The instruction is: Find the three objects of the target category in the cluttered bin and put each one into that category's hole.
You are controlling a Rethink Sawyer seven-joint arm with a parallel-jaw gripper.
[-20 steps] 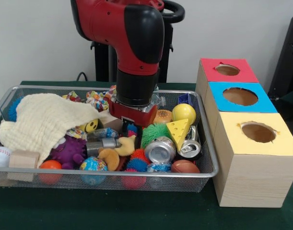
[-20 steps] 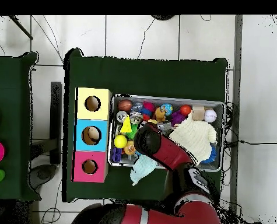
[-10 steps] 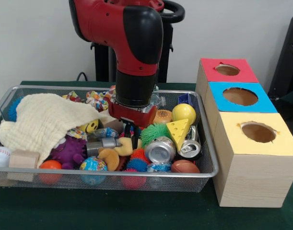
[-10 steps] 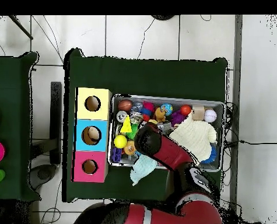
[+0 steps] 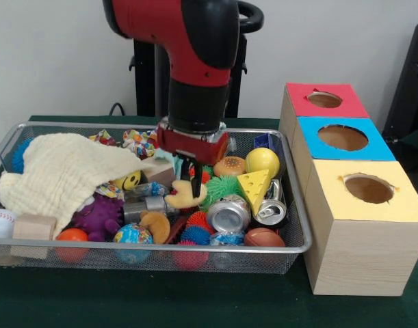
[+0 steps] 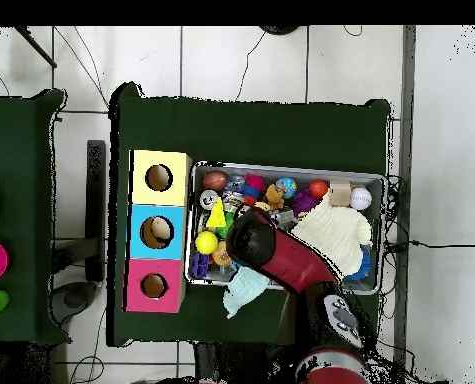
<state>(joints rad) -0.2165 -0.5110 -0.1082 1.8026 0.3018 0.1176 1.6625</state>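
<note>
Jaws of the black gripper (image 5: 187,179) clench a yellow plush crescent-shaped toy (image 5: 184,196). It hangs just above the clutter, mid wire-mesh bin (image 5: 299,232).

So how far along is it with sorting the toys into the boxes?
Midway, it seems. The blue box already shows something pale inside its hole. The claw is shut on a small yellow toy, still inside the bin. Dropping it into a hole remains, and perhaps more searching.
</note>
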